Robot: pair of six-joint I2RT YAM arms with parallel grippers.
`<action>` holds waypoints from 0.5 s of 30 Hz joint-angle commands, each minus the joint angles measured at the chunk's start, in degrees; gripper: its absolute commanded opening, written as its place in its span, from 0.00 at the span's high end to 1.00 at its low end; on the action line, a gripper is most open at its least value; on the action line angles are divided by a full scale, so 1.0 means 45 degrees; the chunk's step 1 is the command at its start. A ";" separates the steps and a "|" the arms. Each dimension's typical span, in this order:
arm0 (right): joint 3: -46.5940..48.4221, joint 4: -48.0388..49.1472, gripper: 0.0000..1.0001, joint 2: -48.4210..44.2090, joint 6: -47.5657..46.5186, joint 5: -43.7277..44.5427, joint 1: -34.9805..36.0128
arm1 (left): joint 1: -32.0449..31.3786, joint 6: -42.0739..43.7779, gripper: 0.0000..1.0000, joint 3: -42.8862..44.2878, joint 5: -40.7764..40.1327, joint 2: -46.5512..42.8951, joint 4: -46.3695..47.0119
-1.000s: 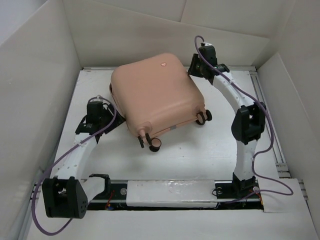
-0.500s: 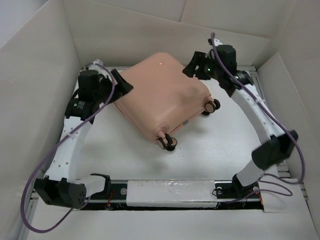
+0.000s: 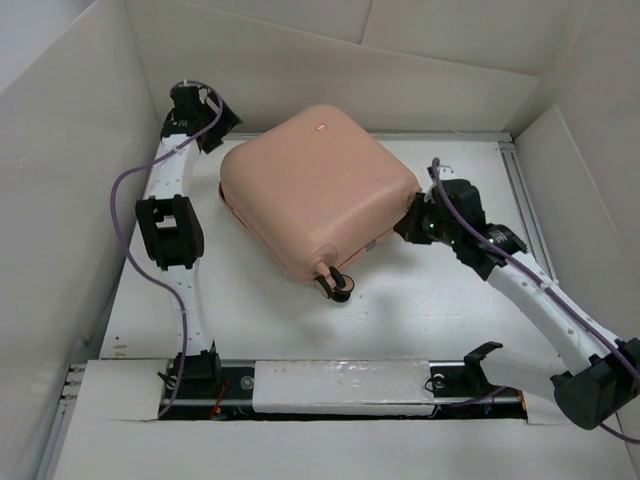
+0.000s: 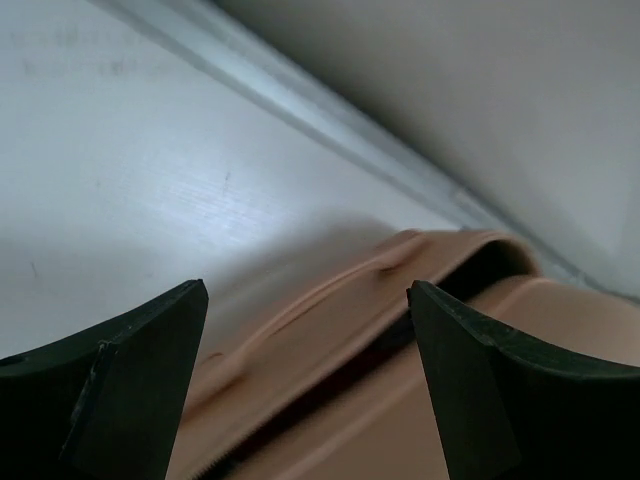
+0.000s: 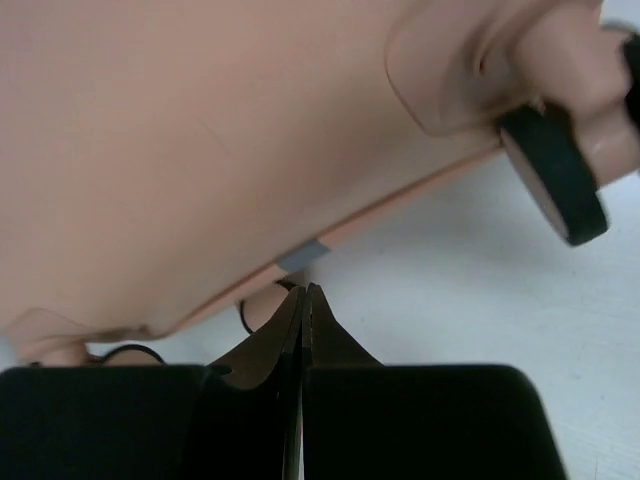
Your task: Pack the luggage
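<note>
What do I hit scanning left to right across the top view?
Left pincer, open, by the luggage's far-left corner → luggage → right pincer, shut, at its right corner.

One large peach-pink hard-shell suitcase with rounded corners. One white desk. Two white robot arms with black joints: one left arm, one right arm. Two hands, one per arm: left hand, right hand, each with two black fingers. One purple cable per arm, two in all. Small black-and-pink caster wheels: at least two in the right wrist view; the full count cannot be told. One small grey tab on the suitcase's seam.
</note>
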 commanded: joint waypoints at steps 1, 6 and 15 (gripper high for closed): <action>-0.0812 0.0386 1.00 0.0197 0.0344 0.0779 0.0420 | 0.0424 0.0084 0.21 0.0593 0.1883 0.0516 -0.0572; -0.0133 0.1694 1.00 0.2109 0.0188 0.1072 0.0285 | -0.0021 0.0858 0.23 -0.0384 0.2621 0.1124 -0.0726; 0.3637 0.3376 1.00 0.7306 -0.0769 0.0722 -0.0127 | -0.0980 0.1196 0.36 -0.9351 0.3440 -0.3812 0.2224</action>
